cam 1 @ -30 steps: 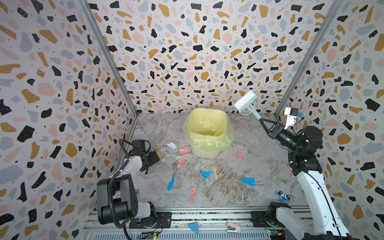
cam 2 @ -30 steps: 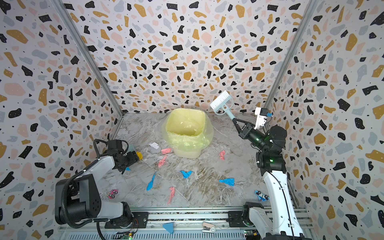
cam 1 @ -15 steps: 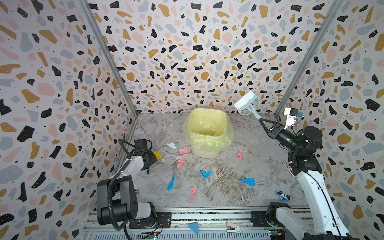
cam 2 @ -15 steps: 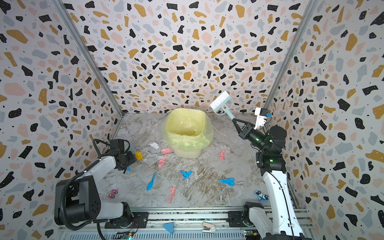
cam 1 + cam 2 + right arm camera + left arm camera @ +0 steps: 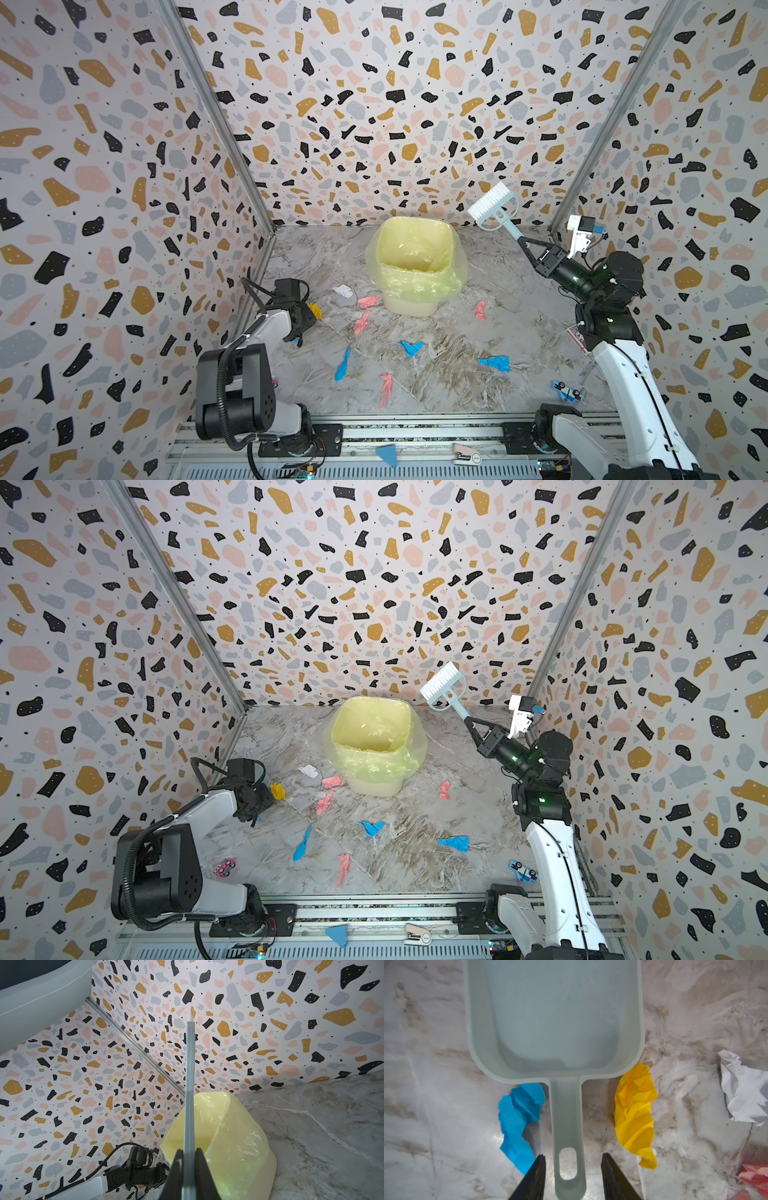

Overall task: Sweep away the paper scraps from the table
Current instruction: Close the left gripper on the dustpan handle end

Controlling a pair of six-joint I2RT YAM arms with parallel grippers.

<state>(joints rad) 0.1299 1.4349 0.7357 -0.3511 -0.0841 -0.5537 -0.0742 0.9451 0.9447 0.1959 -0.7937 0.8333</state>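
From where I stand, the left gripper (image 5: 573, 1155) sits low on the table (image 5: 519, 316) at the left of both top views. Its jaws are apart and straddle the end of the dustpan (image 5: 554, 1018) handle, with a sliver of marble showing on each side. I'd say it is lined up to take that handle, so the pan can catch whatever gets swept. The pan lies flat and empty, with a blue scrap (image 5: 519, 1118) and a yellow scrap (image 5: 635, 1113) just beside its handle.

The right gripper (image 5: 188, 1153) is clamped on the brush (image 5: 492, 208) handle. It holds the bristles up in the air at the upper right, beside the bag-lined bin (image 5: 415, 282), probably parked clear until the pan is ready.

The paper scraps (image 5: 409, 347) lie scattered across the middle of the table in pink, blue and white, none in the pan. I can read no writing anywhere. The print on the small card (image 5: 575, 334) at the right edge is too small to make out.
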